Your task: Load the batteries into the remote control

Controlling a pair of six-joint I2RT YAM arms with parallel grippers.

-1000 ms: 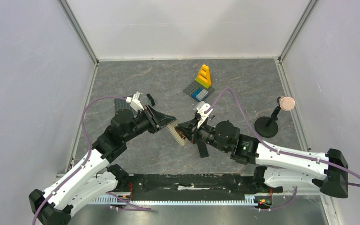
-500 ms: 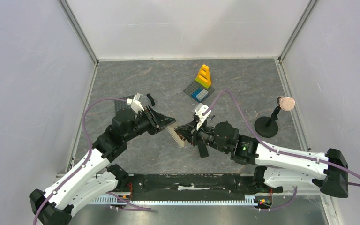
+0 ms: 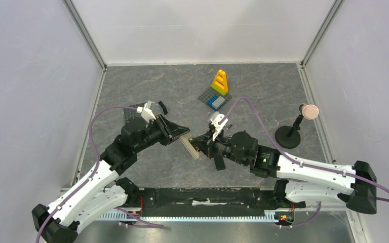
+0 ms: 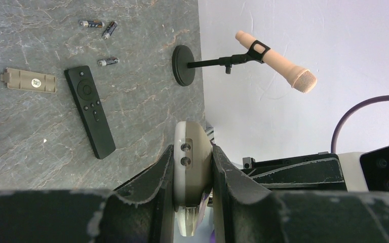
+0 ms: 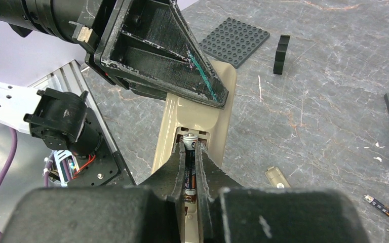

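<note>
Top external shows the left gripper (image 3: pixel 181 130) clamped on the remote control (image 3: pixel 189 147) mid-frame, with the right gripper (image 3: pixel 197 142) pinching a battery (image 5: pixel 190 146) at its slot. Open worktop (image 3: pixel 147 86) surrounds them, walls (image 3: pixel 40 76) well apart. Since a second ago, the right gripper has edged slightly left.

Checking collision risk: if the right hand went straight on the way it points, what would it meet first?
The remote control: the right hand, shut on a battery, is at its open slot. Just beyond, likely the left hand gripping the remote; depth is unclear.
</note>
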